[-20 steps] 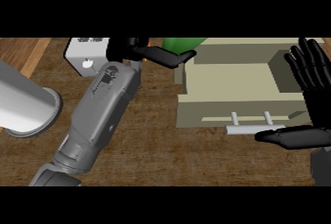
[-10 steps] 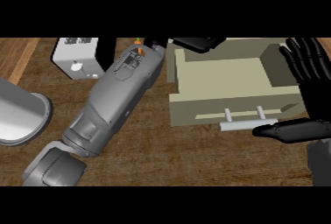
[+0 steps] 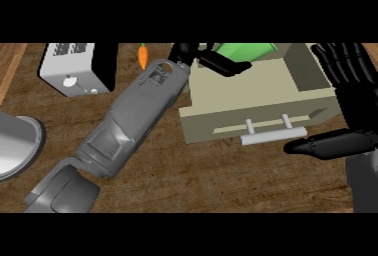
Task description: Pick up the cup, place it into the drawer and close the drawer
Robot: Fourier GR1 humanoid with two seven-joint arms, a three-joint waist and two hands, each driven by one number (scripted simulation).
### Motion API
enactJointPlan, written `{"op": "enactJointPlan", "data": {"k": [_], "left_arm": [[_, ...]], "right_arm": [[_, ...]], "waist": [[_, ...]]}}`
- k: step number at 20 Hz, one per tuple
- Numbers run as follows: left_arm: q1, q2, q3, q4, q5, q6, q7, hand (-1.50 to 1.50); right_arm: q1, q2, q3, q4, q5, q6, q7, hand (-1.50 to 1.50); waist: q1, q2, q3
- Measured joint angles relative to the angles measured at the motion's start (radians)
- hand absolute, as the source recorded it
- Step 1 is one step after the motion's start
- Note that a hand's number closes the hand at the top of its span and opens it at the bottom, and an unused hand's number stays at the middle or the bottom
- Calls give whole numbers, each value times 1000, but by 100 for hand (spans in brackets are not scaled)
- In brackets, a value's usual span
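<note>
Head view: I see my left hand (image 3: pixel 210 59) with its black fingers (image 3: pixel 230 66) curled round the bright green cup (image 3: pixel 247 50), held over the far left corner of the open beige drawer (image 3: pixel 251 102). The cup is plain, glossy green; only its upper side shows past the fingers. My right hand (image 3: pixel 353 92) stands beside the drawer's right wall, fingers straight and spread, thumb lying near the pale drawer handle (image 3: pixel 274 135). On the brown wooden bench (image 3: pixel 192 175) sit a white toaster (image 3: pixel 74 67), a small orange carrot (image 3: pixel 143 56) and a white cylinder on a round grey base.
</note>
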Motion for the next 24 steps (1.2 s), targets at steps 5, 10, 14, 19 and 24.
{"op": "enactJointPlan", "data": {"k": [5, 10, 14, 19, 24], "left_arm": [[35, 0, -70, 13, 27, -17, -11, -150], [62, 0, -70, -22, 106, -9, -56, -150], [68, 0, -51, -71, 187, -24, -112, -150], [65, 0, -18, -99, 271, -16, -194, -150], [76, 0, -11, -90, 319, 7, -257, -150]], "right_arm": [[-19, 8, 23, 14, 2, 13, -12, -150], [-40, 22, 61, 18, -54, 70, -8, 150], [-53, 28, 116, 25, -120, 161, -7, 150], [-36, -19, 207, 24, -163, 298, 46, 150], [5, -117, 282, 8, -78, 392, 101, -150]], "waist": [[-35, 9, 0], [-58, 15, -1], [-63, 16, -1], [-42, 7, -3], [-1, -6, -3]]}}
